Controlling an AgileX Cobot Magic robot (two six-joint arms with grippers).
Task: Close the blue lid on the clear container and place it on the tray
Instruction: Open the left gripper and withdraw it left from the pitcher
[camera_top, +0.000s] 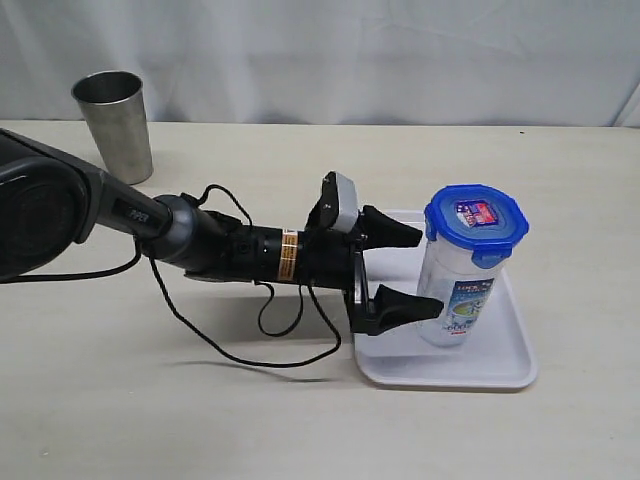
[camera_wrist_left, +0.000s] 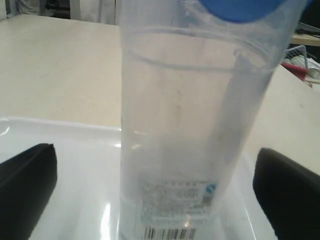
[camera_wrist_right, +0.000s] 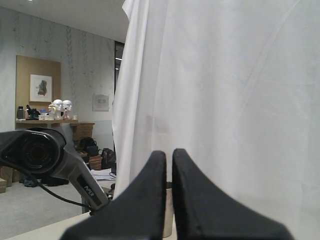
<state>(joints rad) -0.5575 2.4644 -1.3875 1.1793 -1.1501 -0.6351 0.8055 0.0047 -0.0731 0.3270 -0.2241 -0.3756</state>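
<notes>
Clear container (camera_top: 460, 290), blue lid (camera_top: 476, 222) on top, stands upright on the right half of the tray (camera_top: 500, 370) between the wide-spread jaws of the left gripper (camera_top: 428, 271), so a skewed withdrawal could clip and topple it; the right gripper (camera_wrist_right: 169, 165) is pinched shut on nothing.

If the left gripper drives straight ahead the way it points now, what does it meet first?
The clear container, standing lidded on the tray. The left gripper is open with the container centred between its jaws, so its side wall would likely come first, though depth is unclear.
</notes>
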